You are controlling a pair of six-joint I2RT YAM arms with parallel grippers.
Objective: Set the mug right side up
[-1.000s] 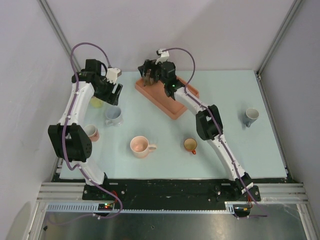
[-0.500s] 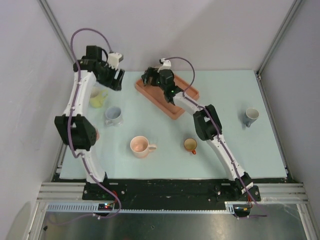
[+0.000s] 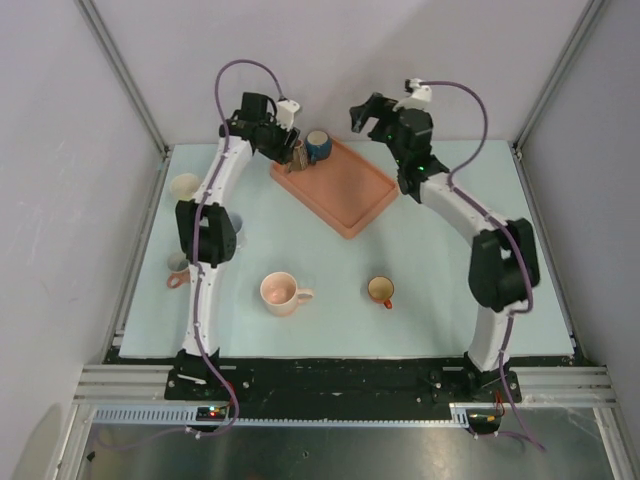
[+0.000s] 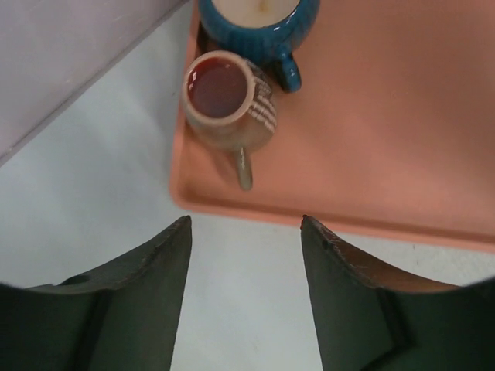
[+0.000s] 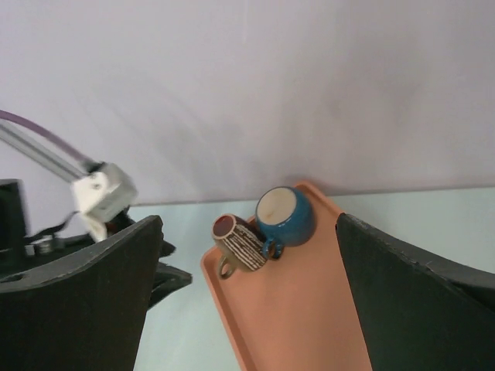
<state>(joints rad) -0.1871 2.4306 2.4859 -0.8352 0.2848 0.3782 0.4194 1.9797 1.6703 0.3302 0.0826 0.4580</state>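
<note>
Finding the striped mug [image 4: 228, 104] mouth-up in the tray's [image 4: 387, 116] far-left corner against the blue mug [image 4: 259, 23], we advise the part-open, empty left claw [image 4: 244, 224] to straddle its free wall; right claw [image 3: 365, 112] gapes empty.

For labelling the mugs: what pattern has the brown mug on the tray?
The brown mug has pale stripes; clearest in left wrist view.

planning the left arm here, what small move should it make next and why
Probably ease the left gripper forward over the tray rim toward the brown striped mug. Its jaws stand open and empty, lined up with the mug's handle, and the mug, beside the blue mug, seems to lean, though that is hard to judge.
</note>
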